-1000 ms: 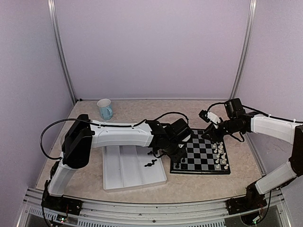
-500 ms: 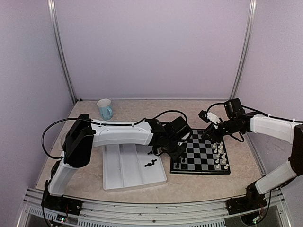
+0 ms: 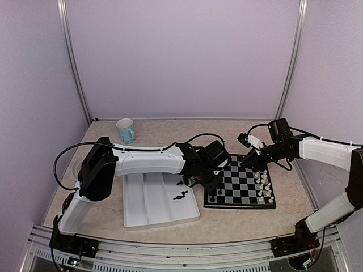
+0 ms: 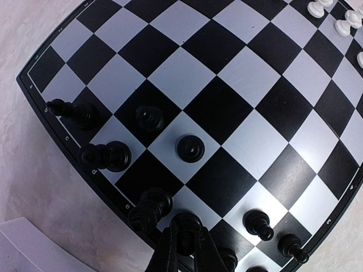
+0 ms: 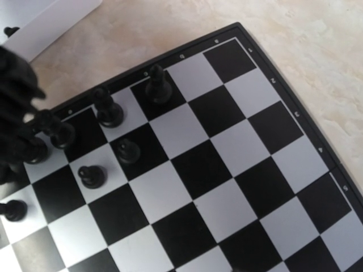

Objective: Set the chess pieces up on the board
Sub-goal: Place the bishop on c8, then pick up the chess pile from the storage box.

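The left gripper [image 4: 184, 235] is seen pressed together at the near-left edge of the board [image 4: 170, 73], and a small black held piece [image 4: 184, 222] appears to be pinched at its tip, low over an edge square. Whether that piece is seated on the square cannot be told.

7 or so black chess pieces [image 4: 190, 148] are already stood on the 2 rows nearest that edge. A few more are left lying in the white tray [image 3: 180, 196] beside the board.

The main risk is judged to lie in the crowding. A tall black neighbour [image 4: 150, 207] is stood just beside the left finger, and a pawn [image 4: 258, 224] is stood near the other side. If the jaws are spread wide on release, or the wrist is swung sideways while being lifted, either one could be toppled.

A 2nd risk is a crooked release. If the held piece is let go while tilted or above the surface, it could be tipped over or left straddling a line between squares.

A 3rd risk is posed by the right gripper [image 3: 252, 161], which is held over the far side of the same small board, near the white pieces [image 4: 343, 25]. Whether its jaws are spread cannot be told. If both arms are moved inward together, contact between them is possible.
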